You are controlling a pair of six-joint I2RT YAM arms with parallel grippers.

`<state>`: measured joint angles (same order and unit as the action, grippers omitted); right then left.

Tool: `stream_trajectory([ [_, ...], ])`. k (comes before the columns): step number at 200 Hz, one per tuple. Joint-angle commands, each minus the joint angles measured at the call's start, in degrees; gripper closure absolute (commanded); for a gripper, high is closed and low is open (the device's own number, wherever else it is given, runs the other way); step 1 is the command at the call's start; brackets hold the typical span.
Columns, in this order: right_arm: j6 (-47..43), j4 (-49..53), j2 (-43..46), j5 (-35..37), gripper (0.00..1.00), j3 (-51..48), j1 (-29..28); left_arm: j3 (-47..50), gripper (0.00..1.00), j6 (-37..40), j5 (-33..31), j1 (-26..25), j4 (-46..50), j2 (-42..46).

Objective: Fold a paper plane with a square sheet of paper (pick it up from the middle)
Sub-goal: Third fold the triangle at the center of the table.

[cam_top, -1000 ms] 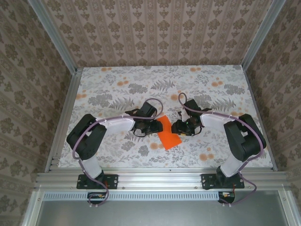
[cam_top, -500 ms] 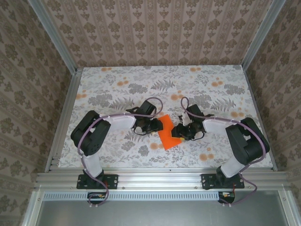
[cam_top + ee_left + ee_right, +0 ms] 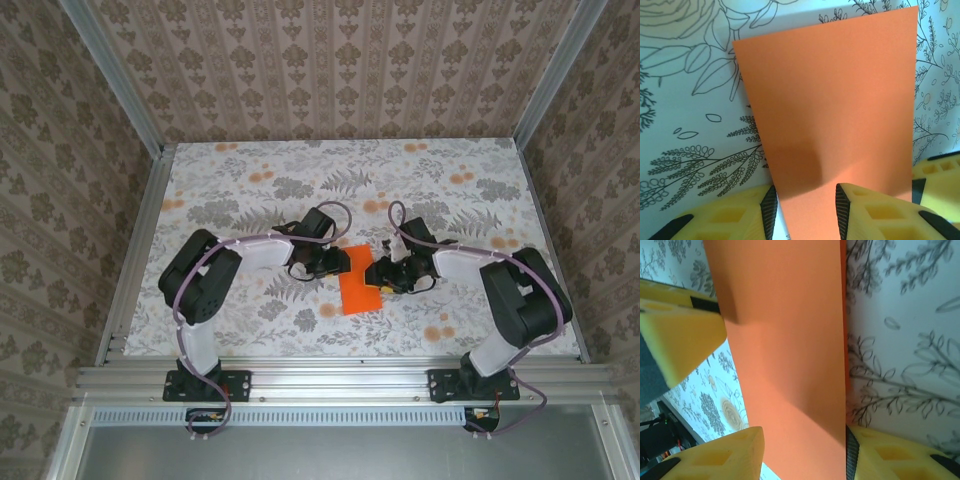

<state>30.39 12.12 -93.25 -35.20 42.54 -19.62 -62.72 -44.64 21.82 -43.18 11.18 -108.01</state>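
Observation:
The square sheet of paper is bright orange and lies on the flowered table as a narrow upright rectangle between the two arms. In the right wrist view a second layer edge shows along the right side of the paper. My left gripper hangs low over its upper left edge, and my right gripper over its upper right edge. In the left wrist view the paper runs under the left gripper, whose jaws stand apart. The right gripper is open too, straddling the sheet's width.
The table carries a grey leaf and orange flower print. Aluminium rails frame it, and patterned walls enclose the back and sides. The other gripper's yellow finger sits close across the sheet.
Both grippers have stayed about as far apart over the paper's upper part. The sheet has turned from a slanted lie to a more upright, narrower shape.

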Motion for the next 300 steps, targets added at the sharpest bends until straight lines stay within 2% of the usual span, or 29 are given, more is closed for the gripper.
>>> stream_trajectory([
  [1, -2.16, 0.39, -2.11, -1.83, 0.53, 2.64, 0.97, -1.43, 0.6, 2.29, -1.93, 0.56, 0.3, -1.92],
  [42, -4.25, 0.45, -5.52, -4.78, 0.56, 5.14, 2.87, -2.48, 0.61, 3.56, -2.12, 0.46, 1.87, -2.13],
  [100, -3.05, -0.49, -5.89, -6.9, 0.82, 5.12, 3.25, -2.94, 0.6, 4.55, -3.54, 0.05, 3.79, 0.12],
  [134, 4.44, -3.98, -2.46, -4.83, 0.92, 1.46, 3.15, -1.4, 0.55, 6.11, -8.2, -1.59, 5.51, 5.88],
  [174, 16.49, -9.07, 2.77, -0.21, 0.95, -3.39, 2.51, 2.17, 0.49, 12.8, -17.54, -8.77, 8.19, 14.62],
  [212, 18.91, -8.15, 4.26, 2.28, 0.95, -3.78, 1.35, 3.76, 0.42, 20.42, -22.64, -18.76, 9.55, 18.71],
  [237, 19.25, -7.78, 4.01, 2.84, 0.95, -3.87, 1.25, 3.34, 0.35, 22.56, -25.88, -24.4, 10.56, 17.77],
  [266, 19.34, -7.73, 3.78, 3.19, 0.95, -4.03, 0.98, -0.06, 0.32, 24.57, -29.34, -29.07, 12.38, 13.13],
  [300, 19.26, -8.14, 3.09, 2.81, 0.94, -3.96, 0.87, -5.86, 0.31, 25.45, -33.3, -31.07, 16.46, 5.89],
])
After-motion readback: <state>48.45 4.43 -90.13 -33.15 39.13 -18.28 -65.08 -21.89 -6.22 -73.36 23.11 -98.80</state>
